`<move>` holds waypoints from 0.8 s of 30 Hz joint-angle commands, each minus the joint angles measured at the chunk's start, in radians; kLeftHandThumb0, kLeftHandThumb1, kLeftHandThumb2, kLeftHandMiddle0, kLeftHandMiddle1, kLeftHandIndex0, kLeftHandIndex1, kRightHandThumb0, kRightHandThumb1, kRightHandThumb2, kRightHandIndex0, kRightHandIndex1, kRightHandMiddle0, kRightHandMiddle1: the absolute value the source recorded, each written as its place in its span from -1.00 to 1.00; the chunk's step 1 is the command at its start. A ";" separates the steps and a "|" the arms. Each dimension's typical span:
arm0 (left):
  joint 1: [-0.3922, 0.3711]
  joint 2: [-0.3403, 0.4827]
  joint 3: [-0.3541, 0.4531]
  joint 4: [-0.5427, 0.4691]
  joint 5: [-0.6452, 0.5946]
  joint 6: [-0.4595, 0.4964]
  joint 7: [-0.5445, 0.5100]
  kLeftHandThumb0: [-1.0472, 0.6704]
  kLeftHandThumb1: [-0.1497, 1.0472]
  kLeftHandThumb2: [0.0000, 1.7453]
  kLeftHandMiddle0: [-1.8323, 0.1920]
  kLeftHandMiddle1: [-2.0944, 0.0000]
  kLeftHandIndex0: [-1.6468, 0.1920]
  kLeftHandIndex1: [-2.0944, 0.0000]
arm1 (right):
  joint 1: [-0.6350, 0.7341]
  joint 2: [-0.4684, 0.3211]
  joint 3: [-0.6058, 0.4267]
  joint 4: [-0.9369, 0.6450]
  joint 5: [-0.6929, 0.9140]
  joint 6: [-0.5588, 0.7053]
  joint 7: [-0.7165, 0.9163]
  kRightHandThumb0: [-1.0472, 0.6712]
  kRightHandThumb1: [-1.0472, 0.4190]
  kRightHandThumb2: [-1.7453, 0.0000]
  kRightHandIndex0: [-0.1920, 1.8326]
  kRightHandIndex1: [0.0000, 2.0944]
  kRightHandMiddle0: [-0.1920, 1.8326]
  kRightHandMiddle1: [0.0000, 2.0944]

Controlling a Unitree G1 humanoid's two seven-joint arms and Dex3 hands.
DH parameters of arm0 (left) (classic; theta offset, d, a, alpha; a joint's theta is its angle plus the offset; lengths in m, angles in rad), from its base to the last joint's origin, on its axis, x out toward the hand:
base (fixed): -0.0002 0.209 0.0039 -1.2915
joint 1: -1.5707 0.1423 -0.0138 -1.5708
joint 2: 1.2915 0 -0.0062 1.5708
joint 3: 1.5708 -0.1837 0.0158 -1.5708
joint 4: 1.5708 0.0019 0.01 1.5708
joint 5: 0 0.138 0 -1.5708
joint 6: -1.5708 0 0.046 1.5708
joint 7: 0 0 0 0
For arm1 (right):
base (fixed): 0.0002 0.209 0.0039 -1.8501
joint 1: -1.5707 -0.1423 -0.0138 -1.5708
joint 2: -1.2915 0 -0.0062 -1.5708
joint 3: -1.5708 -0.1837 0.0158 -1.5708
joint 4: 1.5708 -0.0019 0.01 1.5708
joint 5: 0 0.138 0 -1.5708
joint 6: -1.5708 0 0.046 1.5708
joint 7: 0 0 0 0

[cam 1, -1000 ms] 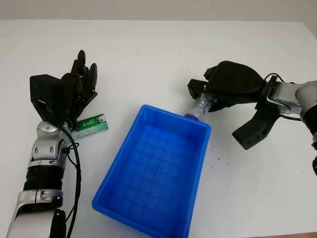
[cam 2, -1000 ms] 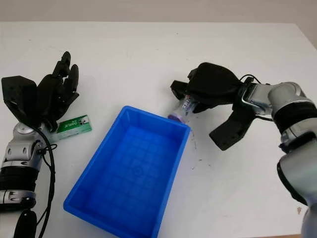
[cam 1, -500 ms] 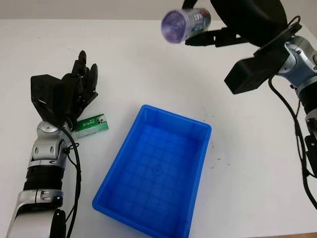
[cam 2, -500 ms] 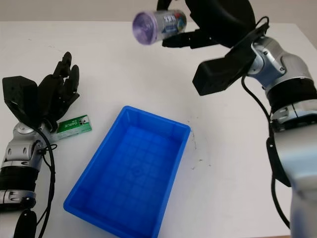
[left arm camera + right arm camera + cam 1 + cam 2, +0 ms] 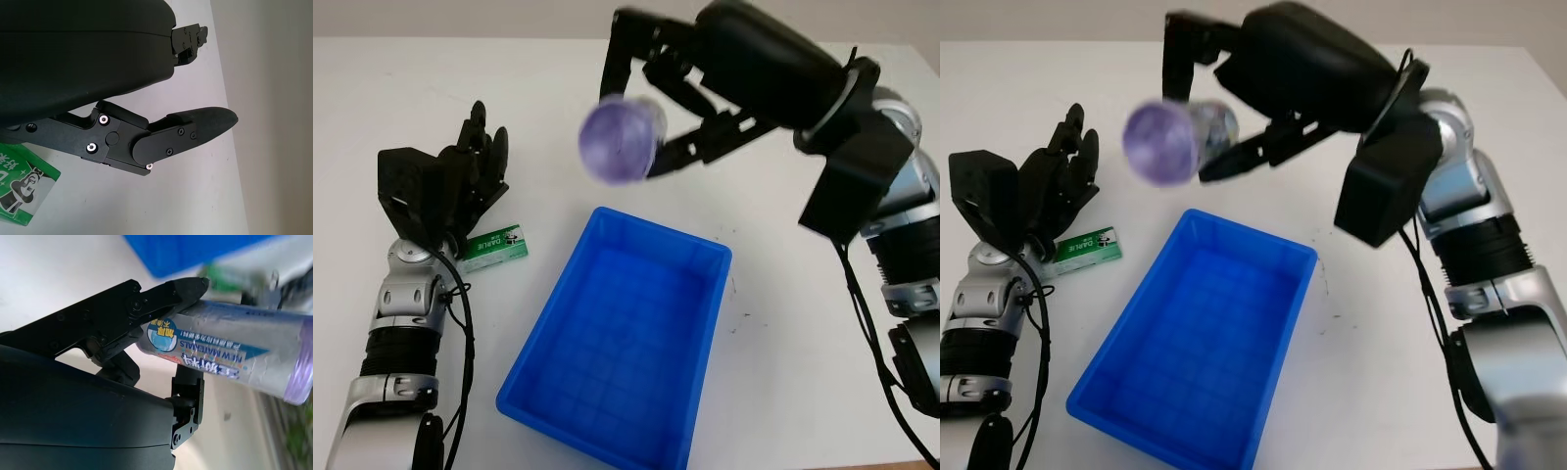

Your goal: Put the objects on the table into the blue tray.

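My right hand (image 5: 651, 117) is raised in the air above the far end of the blue tray (image 5: 685, 431), shut on a roll of purple bags (image 5: 622, 140) in a clear printed wrapper (image 5: 230, 357); its round purple end faces me. The tray holds nothing. A small green packet (image 5: 492, 247) lies on the table to the left of the tray. My left hand (image 5: 475, 166) is open just above and behind that packet, whose corner (image 5: 19, 188) sits beside the hand's shell.
The white table (image 5: 783, 372) has bare room to the right of the tray and along its far side. My right arm (image 5: 862, 176) stretches across the far right of the table.
My right hand has lifted the purple roll up from beside the tray, now over the tray's far end. The left hand and green packet have stayed put.
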 commanded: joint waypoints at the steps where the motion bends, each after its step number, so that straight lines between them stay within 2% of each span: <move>1: 0.003 0.001 -0.001 -0.006 0.002 -0.012 0.001 -0.55 1.00 -0.18 1.00 1.00 1.00 1.00 | 0.033 -0.020 0.005 -0.061 0.006 0.007 0.045 -0.39 -0.99 0.90 -0.28 1.00 -0.46 1.00; 3: 0.001 -0.001 0.001 -0.004 -0.002 -0.007 0.001 -0.54 1.00 -0.18 1.00 1.00 1.00 1.00 | 0.046 -0.030 0.009 -0.095 0.006 0.017 0.096 -0.39 -1.00 0.92 -0.56 1.00 -0.65 1.00; 5: 0.001 -0.002 0.000 -0.004 -0.003 -0.005 0.002 -0.55 1.00 -0.19 1.00 1.00 1.00 1.00 | 0.048 -0.033 0.012 -0.117 0.014 0.034 0.144 -0.37 -1.00 0.92 -0.71 1.00 -0.77 1.00; 7: 0.003 -0.004 -0.001 -0.009 -0.002 -0.005 0.005 -0.54 1.00 -0.19 1.00 1.00 1.00 1.00 | 0.044 -0.038 0.019 -0.134 0.029 0.050 0.201 -0.24 -1.00 0.89 -0.88 0.74 -0.87 0.65; 8: 0.003 -0.005 -0.001 -0.010 -0.002 -0.004 0.006 -0.54 1.00 -0.18 1.00 1.00 1.00 1.00 | 0.043 -0.041 0.020 -0.143 0.036 0.058 0.225 -0.19 -1.00 0.87 -0.90 0.54 -0.88 0.46; 9: 0.004 -0.006 -0.002 -0.010 -0.002 -0.005 0.006 -0.54 1.00 -0.18 1.00 1.00 1.00 1.00 | 0.044 -0.042 0.017 -0.150 0.040 0.063 0.242 -0.13 -0.99 0.84 -0.87 0.14 -0.88 0.13; 11: 0.004 -0.006 -0.003 -0.006 -0.002 -0.008 0.005 -0.54 1.00 -0.19 1.00 1.00 1.00 1.00 | 0.051 -0.041 0.009 -0.163 0.058 0.079 0.270 -0.09 -0.94 0.74 -0.77 -0.47 -0.80 -0.39; 12: 0.004 -0.006 -0.004 -0.003 -0.001 -0.010 0.004 -0.55 1.00 -0.19 1.00 1.00 1.00 1.00 | 0.056 -0.038 0.004 -0.168 0.071 0.088 0.279 -0.09 -0.90 0.70 -0.77 -0.66 -0.79 -0.57; 13: 0.003 -0.005 -0.006 0.001 0.003 -0.012 0.004 -0.56 1.00 -0.19 1.00 1.00 1.00 1.00 | 0.061 -0.035 -0.001 -0.173 0.080 0.091 0.282 -0.16 -0.89 0.75 -0.83 -0.84 -0.83 -0.76; 16: 0.001 -0.003 -0.009 0.011 0.006 -0.017 0.001 -0.57 1.00 -0.19 1.00 1.00 1.00 1.00 | 0.061 -0.031 -0.012 -0.179 0.090 0.090 0.285 -0.37 -0.98 0.87 -0.98 -0.98 -0.97 -0.97; 20: -0.003 -0.009 -0.009 0.020 0.004 -0.020 0.004 -0.57 1.00 -0.20 1.00 1.00 1.00 1.00 | 0.076 0.023 -0.063 -0.138 0.164 0.098 0.233 -0.46 -1.00 0.87 -1.00 -1.00 -1.00 -1.00; 24: -0.006 -0.011 -0.011 0.033 0.004 -0.029 0.004 -0.58 1.00 -0.21 1.00 1.00 1.00 1.00 | 0.073 0.085 -0.141 -0.071 0.268 0.198 0.174 -0.48 -1.00 0.79 -1.00 -1.00 -1.00 -1.00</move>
